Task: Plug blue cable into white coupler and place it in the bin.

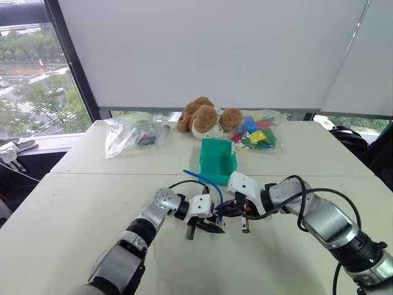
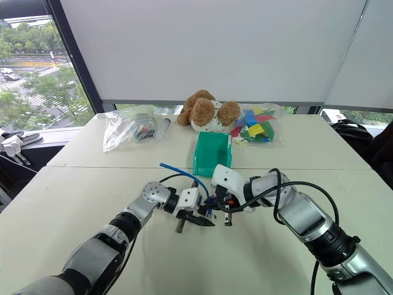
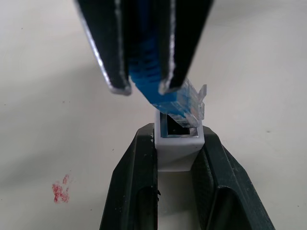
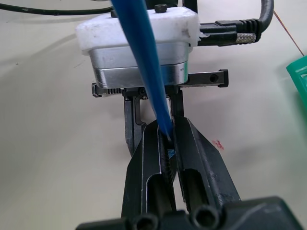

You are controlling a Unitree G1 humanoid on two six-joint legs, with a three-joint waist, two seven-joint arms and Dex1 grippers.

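My left gripper (image 3: 177, 136) is shut on the white coupler (image 3: 177, 148), whose open socket faces the other gripper. My right gripper (image 4: 169, 132) is shut on the blue cable (image 4: 144, 62) just behind its clear plug (image 3: 189, 103). The plug is tilted, and its tip rests at the mouth of the socket. In the head views the two grippers meet low over the table, left gripper (image 1: 206, 226) against right gripper (image 1: 238, 215), and the cable (image 1: 206, 179) arcs up and back behind them. The teal bin (image 1: 216, 161) stands just beyond them, upright with its opening facing up.
A brown plush toy (image 1: 206, 117) lies behind the bin. A clear bag of colourful blocks (image 1: 258, 132) is to its right. Another clear bag (image 1: 126, 135) and a grey tube (image 1: 163, 134) lie at the back left. A small red smear (image 3: 60, 189) marks the table.
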